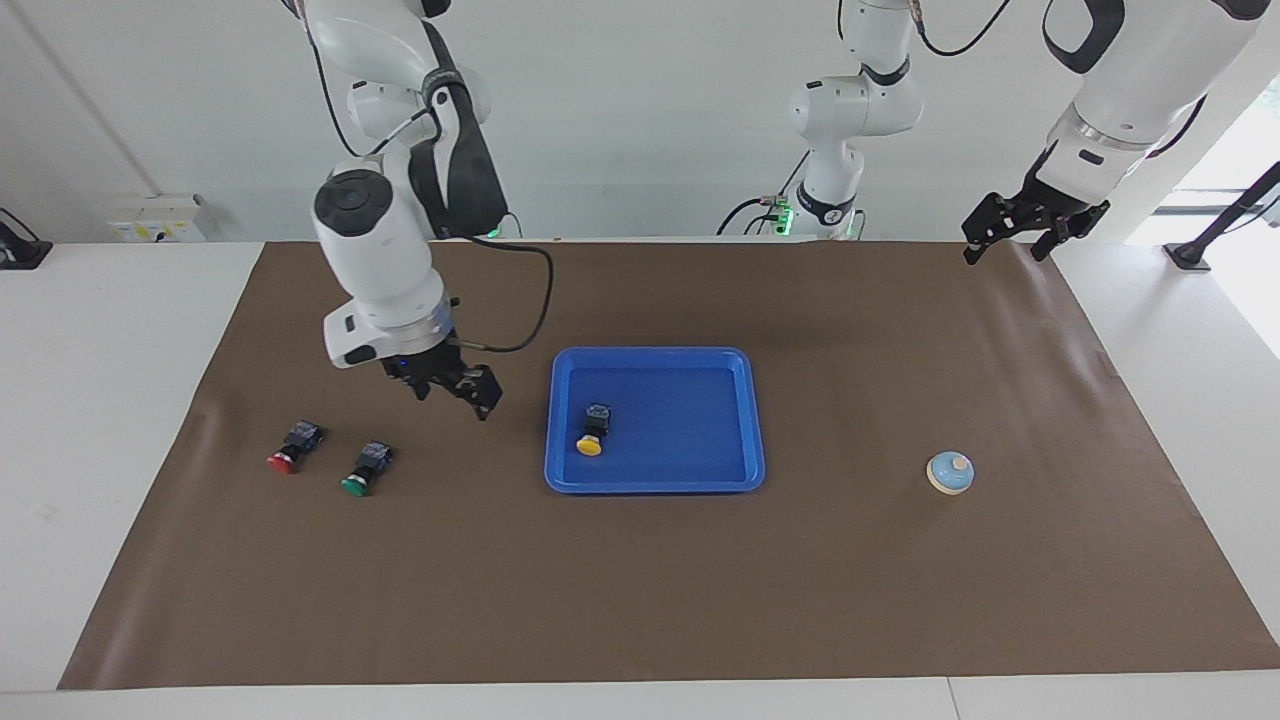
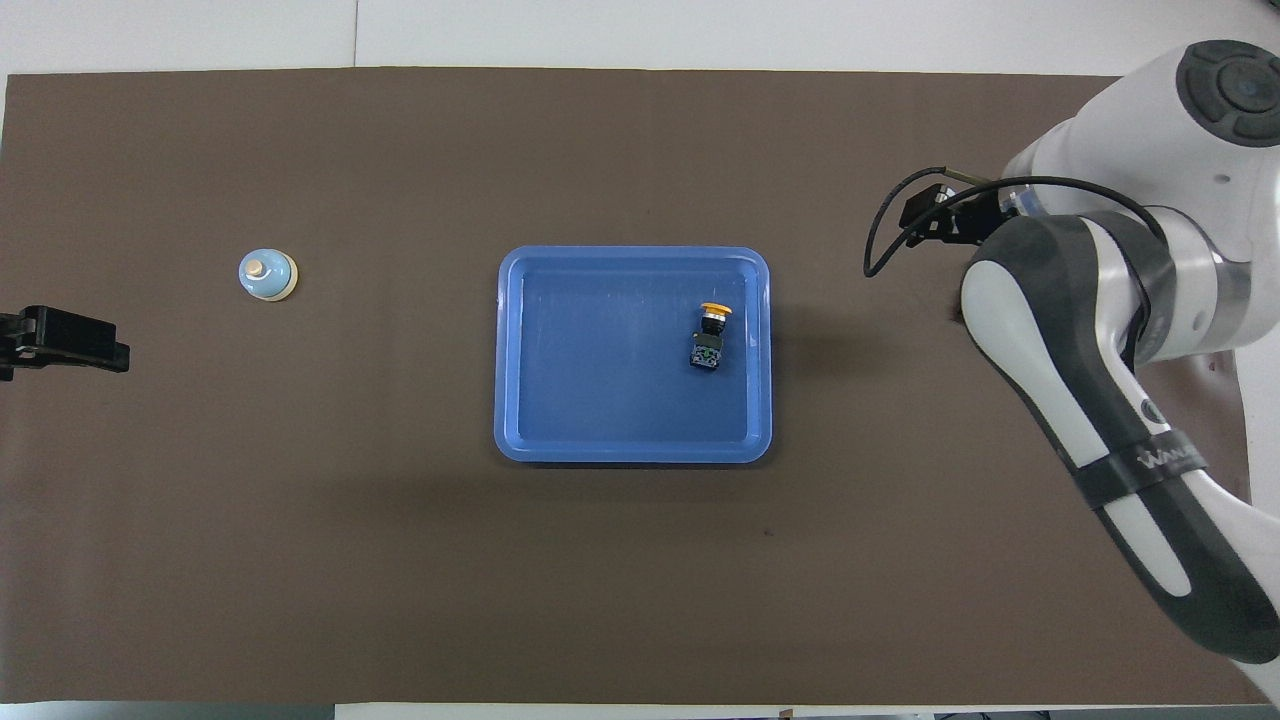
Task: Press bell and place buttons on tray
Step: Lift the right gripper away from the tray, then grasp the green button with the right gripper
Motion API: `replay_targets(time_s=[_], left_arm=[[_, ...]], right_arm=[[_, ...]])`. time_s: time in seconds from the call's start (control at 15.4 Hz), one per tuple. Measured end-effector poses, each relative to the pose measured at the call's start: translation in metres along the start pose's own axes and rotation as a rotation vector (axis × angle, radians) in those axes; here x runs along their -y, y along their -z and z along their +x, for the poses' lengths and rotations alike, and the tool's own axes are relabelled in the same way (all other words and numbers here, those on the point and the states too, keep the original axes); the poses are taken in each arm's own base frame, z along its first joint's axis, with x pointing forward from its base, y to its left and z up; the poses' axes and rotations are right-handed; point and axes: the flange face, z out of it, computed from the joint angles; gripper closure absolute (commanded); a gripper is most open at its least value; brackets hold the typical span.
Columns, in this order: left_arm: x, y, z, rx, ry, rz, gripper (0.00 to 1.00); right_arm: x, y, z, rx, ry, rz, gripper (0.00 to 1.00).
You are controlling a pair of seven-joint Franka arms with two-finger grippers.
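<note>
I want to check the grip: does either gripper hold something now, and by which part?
Nothing is held. The right gripper, open, hangs over the mat near the green button; the left gripper waits open. The yellow button lies free in the tray.

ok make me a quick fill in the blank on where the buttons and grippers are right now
1. The button lying in the blue tray has a ____ cap.
2. The red button and the green button lie on the brown ____.
3. The right gripper, open, holds ____.
4. The bell sits toward the ____ arm's end of the table.

Missing words: yellow; mat; nothing; left
</note>
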Motion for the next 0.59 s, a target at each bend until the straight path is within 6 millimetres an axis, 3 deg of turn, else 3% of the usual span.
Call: replay_targets(time_s=[0.26,0.59], left_arm=[[0.0,0.0,0.0,0.0,0.0,0.0,0.0],[0.0,0.0,0.0,0.0,0.0,0.0,0.0]], right_arm=[[-0.056,-0.041,0.015,-0.039,0.03,0.012,0.0],[-0.07,-0.098,0.0,-0.082,0.034,0.026,0.0]])
